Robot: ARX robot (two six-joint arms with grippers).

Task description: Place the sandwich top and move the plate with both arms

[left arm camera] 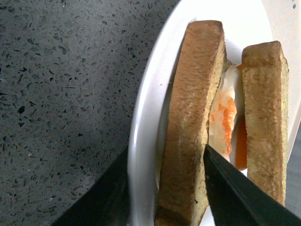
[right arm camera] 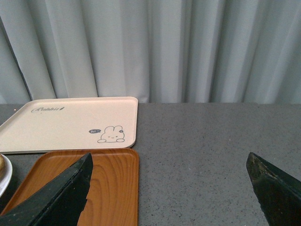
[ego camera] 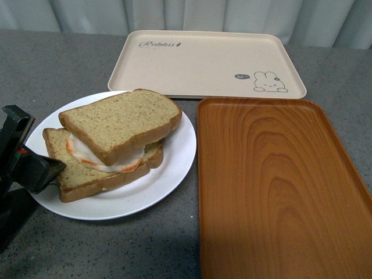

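**Operator:** What is the status of the left gripper (left arm camera: 165, 160)?

**Technician:** Its jaws stand partly apart at the left edge of the plate (ego camera: 174, 160). One finger lies outside the rim. The other reaches over the lower bread slice (ego camera: 87, 177). The rim and that lower slice sit between them. I cannot tell whether the fingers are pressing on anything.

**Operator:** And the right gripper (right arm camera: 169, 157)?

**Technician:** It is spread wide and holds nothing. It hangs over the grey table (right arm camera: 202, 141) near the orange tray (ego camera: 279, 186), well apart from the plate.

**Operator:** Where is the sandwich top (ego camera: 119, 122)?

**Technician:** It is on the plate, lying on the fried egg (ego camera: 81, 156) and the lower slice. It is turned somewhat, so its corners overhang. Placement appears complete, and the two-arm plate move is not yet done.

**Operator:** Any handling notes?

**Technician:** The plate looks rigid, glossy and breakable, and is probably slippery.
- Take hold at the rim on opposite sides, one arm per side.
- The right rim is free but lies just beside the orange tray, so finger clearance there is tight.
- Keep the fingers off the bread, which is light and soft and would dent under a pinch.
- The top slice only rests on a slick egg and would likely slide if the plate tilts.
- Lift both sides together and keep the plate level.

**Operator:** What else is around it?

**Technician:** The rabbit-print tray (ego camera: 203, 64) lies behind the plate, with nothing on it.
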